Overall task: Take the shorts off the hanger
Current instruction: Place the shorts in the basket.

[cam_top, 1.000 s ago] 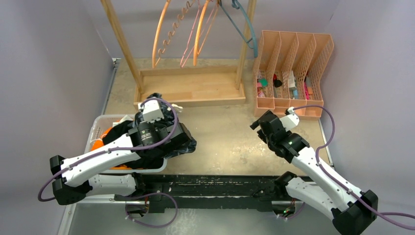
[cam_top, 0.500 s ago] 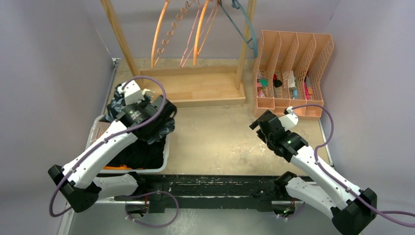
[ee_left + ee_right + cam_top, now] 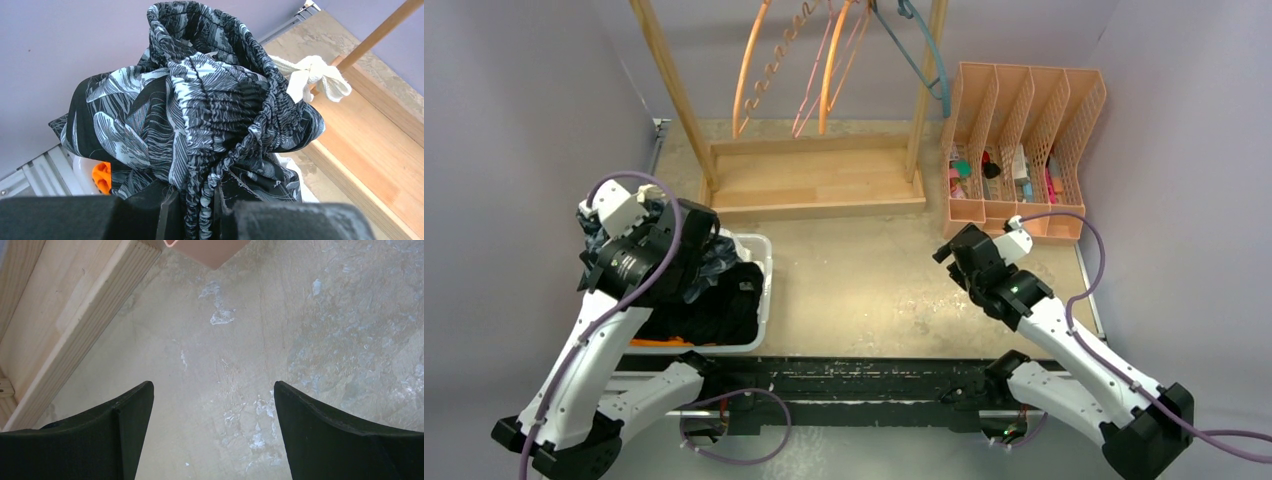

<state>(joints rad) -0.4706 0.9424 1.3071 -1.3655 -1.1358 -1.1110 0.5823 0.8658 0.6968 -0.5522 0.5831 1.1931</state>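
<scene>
Overhead, my left gripper (image 3: 686,240) holds the camo shorts (image 3: 727,258) above the white bin (image 3: 765,290), near the wooden rack (image 3: 814,180). On the left wrist view, its fingers are clamped on the bunched elastic waistband. On the right wrist view, my right gripper (image 3: 212,405) hangs wide open over the table (image 3: 240,340).

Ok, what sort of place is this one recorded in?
Probably a lab test cell, not a home: plain walls box in a table, with staged props on it, a wooden rack of hangers, a bin of shorts and a pink organizer.
</scene>
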